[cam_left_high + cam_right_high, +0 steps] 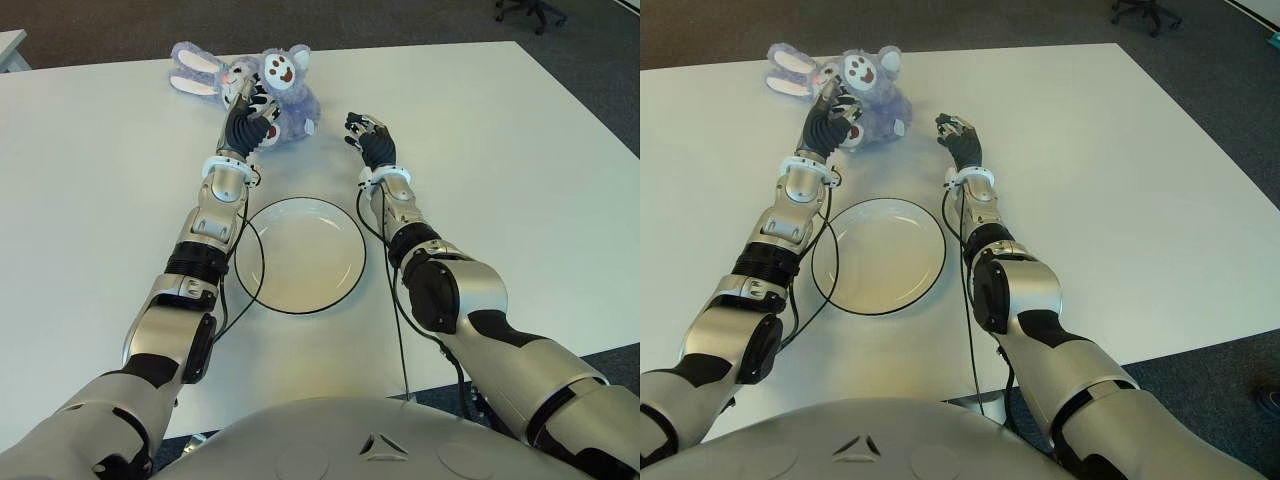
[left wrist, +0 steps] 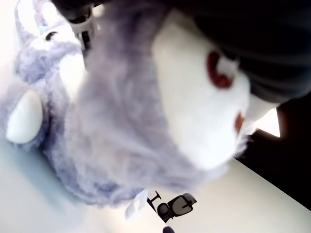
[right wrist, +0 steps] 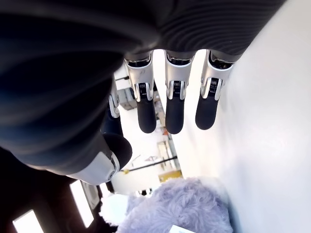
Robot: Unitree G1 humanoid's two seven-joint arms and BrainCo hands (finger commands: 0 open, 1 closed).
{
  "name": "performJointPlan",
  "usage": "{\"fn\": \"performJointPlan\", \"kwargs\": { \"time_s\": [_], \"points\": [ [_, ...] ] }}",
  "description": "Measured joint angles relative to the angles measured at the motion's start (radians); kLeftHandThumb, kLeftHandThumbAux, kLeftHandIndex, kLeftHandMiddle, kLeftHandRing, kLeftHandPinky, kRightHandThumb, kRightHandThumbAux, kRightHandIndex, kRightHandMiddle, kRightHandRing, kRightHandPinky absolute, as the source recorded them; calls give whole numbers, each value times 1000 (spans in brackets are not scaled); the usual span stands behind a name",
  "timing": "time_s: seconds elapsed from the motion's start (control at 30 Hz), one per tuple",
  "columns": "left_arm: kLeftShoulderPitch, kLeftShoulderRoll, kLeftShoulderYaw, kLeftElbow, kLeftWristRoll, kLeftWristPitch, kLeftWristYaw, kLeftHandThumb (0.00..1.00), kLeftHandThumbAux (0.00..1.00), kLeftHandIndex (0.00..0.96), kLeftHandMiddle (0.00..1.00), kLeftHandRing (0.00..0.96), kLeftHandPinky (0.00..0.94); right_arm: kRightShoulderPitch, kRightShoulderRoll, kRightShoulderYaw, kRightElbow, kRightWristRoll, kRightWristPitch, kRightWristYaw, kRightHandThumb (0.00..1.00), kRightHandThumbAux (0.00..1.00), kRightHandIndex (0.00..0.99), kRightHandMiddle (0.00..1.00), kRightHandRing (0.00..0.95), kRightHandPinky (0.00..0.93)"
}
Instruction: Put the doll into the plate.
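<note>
The doll (image 1: 270, 88), a lilac plush rabbit with long ears, lay at the far side of the white bench (image 1: 520, 180), well beyond the plate (image 1: 300, 255), and the left hand (image 1: 248, 105) was right on it, fingers curled into the fur around the body, by the look of it a grip rather than a touch. The plate sat empty at the near middle, between the two forearms. The right hand (image 1: 368, 138) hovered just right of the doll, apart from it, its fingers (image 3: 175, 109) extended and holding nothing. The risk from here, I'd judge, was a shallow hold on soft fur: the plush could slip out or swing on the way back, and the floppy ears could drape over the plate's rim, leaving the doll half out. The left arm's cable (image 1: 240, 290) looped across the plate's left edge and might snag. Hard to read: the left wrist view was filled with fur, so the fingers' exact purchase stayed hidden, and the doll's near side was covered by the hand.
</note>
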Motion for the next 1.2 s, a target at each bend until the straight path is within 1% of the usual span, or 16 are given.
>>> {"fn": "performJointPlan", "kwargs": {
  "time_s": [0.07, 0.2, 0.3, 0.33, 0.47, 0.53, 0.8, 1.07, 1.2],
  "points": [
    [0, 0, 0, 0, 0, 0, 0, 512, 452, 89, 190, 169, 152, 0, 0, -1, 0, 1, 0, 0, 708, 727, 405, 179, 160, 193],
    [0, 0, -1, 0, 0, 0, 0, 507, 455, 82, 182, 170, 143, -1, 0, 4, -3, -2, 0, -2, 707, 728, 404, 178, 152, 173],
    [0, 0, -1, 0, 0, 1, 0, 518, 460, 95, 198, 185, 175, -1, 0, 11, -3, -9, 0, -6, 707, 729, 404, 174, 146, 176],
    [0, 0, -1, 0, 0, 1, 0, 538, 464, 114, 218, 203, 188, 0, 0, 12, -1, -11, 0, -6, 707, 728, 405, 173, 145, 177],
    [0, 0, -1, 0, 1, 5, 9, 556, 467, 132, 237, 220, 198, 0, 0, 12, 1, -13, 0, -6, 708, 728, 405, 172, 144, 179],
    [0, 0, -1, -3, 2, 10, 19, 621, 461, 186, 280, 262, 253, 0, 0, 11, 1, -12, 0, -5, 708, 727, 406, 172, 148, 189],
    [1, -4, -9, -34, 32, 59, 81, 692, 428, 212, 324, 304, 285, 0, 0, 9, 1, -12, 0, -4, 707, 728, 405, 167, 138, 168],
    [10, -7, -31, -76, 52, 96, 96, 698, 405, 210, 322, 314, 300, 0, 0, 13, 1, -13, 0, -4, 706, 728, 404, 159, 131, 167],
    [12, -6, -39, -90, 59, 105, 96, 634, 339, 170, 304, 299, 294, 0, 0, 12, 1, -13, 0, -4, 706, 727, 404, 157, 128, 169]
  ]
}}
